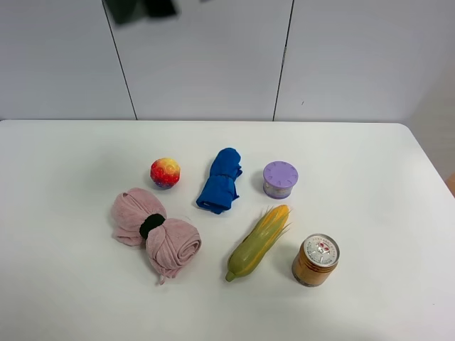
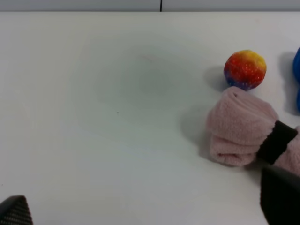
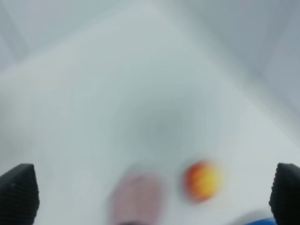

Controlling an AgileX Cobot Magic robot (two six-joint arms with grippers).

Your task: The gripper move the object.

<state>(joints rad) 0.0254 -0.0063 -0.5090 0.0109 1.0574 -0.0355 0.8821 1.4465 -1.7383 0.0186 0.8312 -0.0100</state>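
The pale pink rolled towel [image 1: 174,245], cinched by a black band, lies on the white table [image 1: 64,185] at the front left. In the left wrist view the towel [image 2: 239,131] is apart from my left gripper [image 2: 147,208], which is open and empty, with only its dark fingertips [image 2: 281,199] showing at the frame's corners. The right wrist view is blurred. My right gripper [image 3: 152,192] is open and empty, high above the table, with the towel [image 3: 138,197] a pink smear below it. A dark blurred arm part [image 1: 142,8] shows at the top of the exterior view.
A red-yellow ball [image 1: 165,172] sits just behind the towel. A blue folded cloth [image 1: 220,181], a purple lidded jar [image 1: 280,178], a corn cob [image 1: 259,240] and a brown can [image 1: 316,260] lie to the right. A white wall stands behind the table.
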